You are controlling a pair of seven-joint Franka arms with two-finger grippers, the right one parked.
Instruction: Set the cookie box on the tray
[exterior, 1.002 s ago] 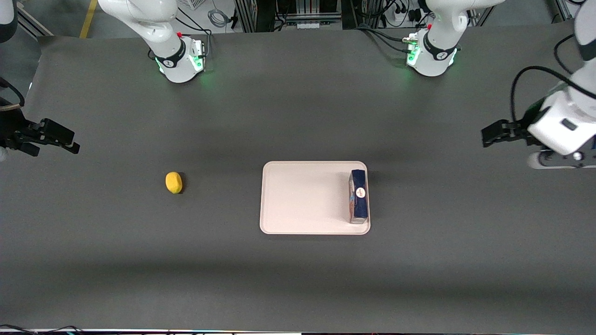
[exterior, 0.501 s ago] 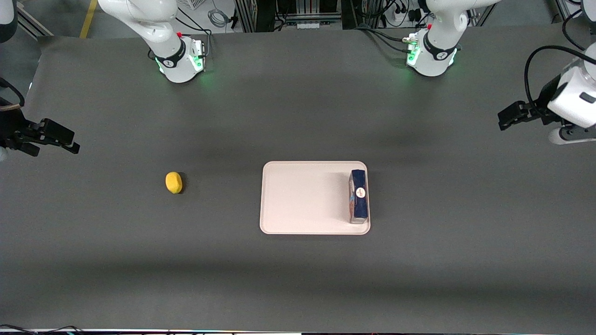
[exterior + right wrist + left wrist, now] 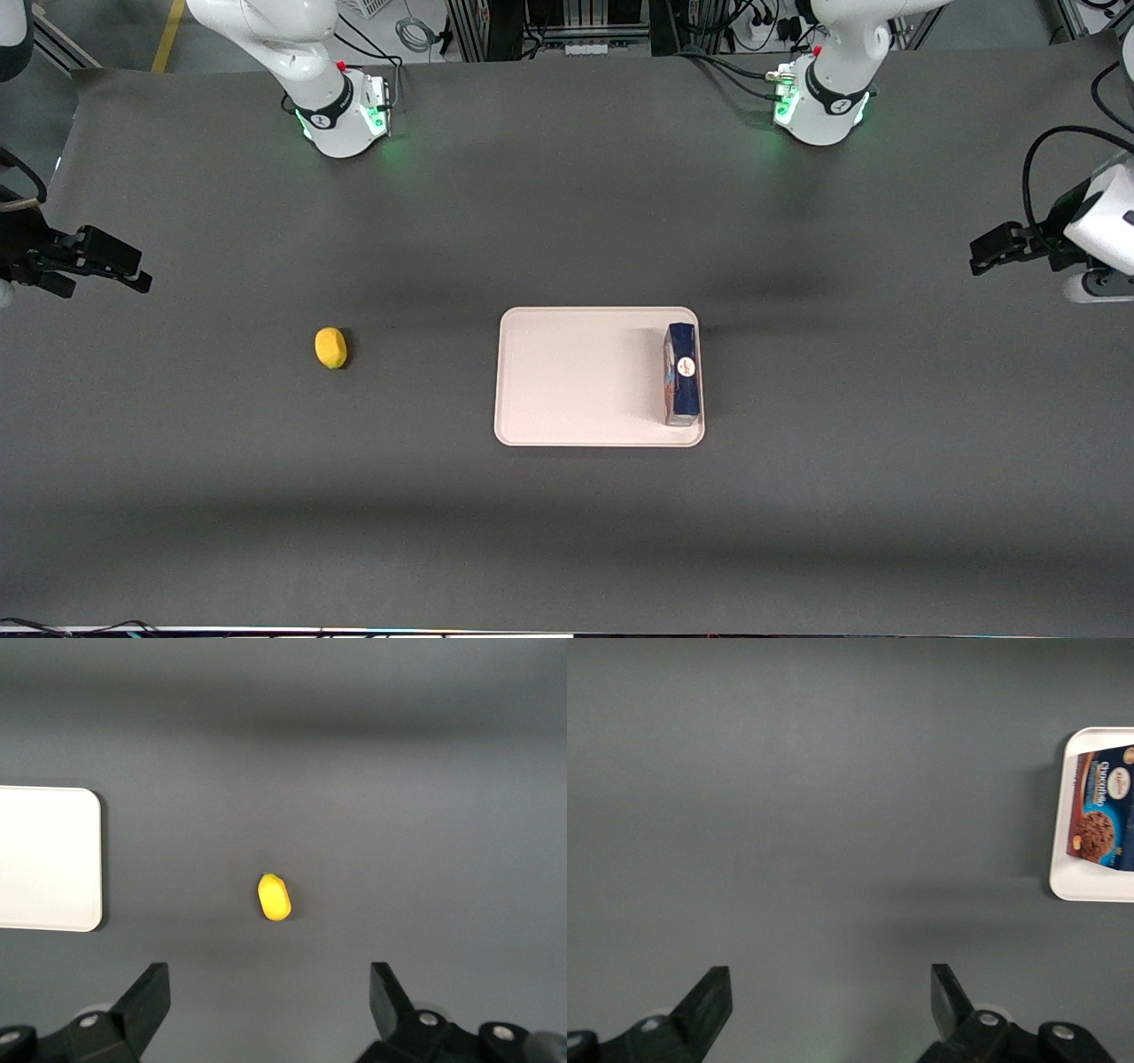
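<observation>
Dark grey table point(image 3: 567, 532) holds the tray point(image 3: 576, 381). On the tray, at its working-arm edge, lies the cookie box point(image 3: 682, 374), long side along that edge. Well apart from the tray, the gripper point(image 3: 831, 1001) hangs spread wide, holding nothing.

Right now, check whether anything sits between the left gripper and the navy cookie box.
Nothing visible does. The open left gripper hangs over bare table at the working arm's end; the dark navy cookie box already lies on the pale pink rectangular tray.
</observation>
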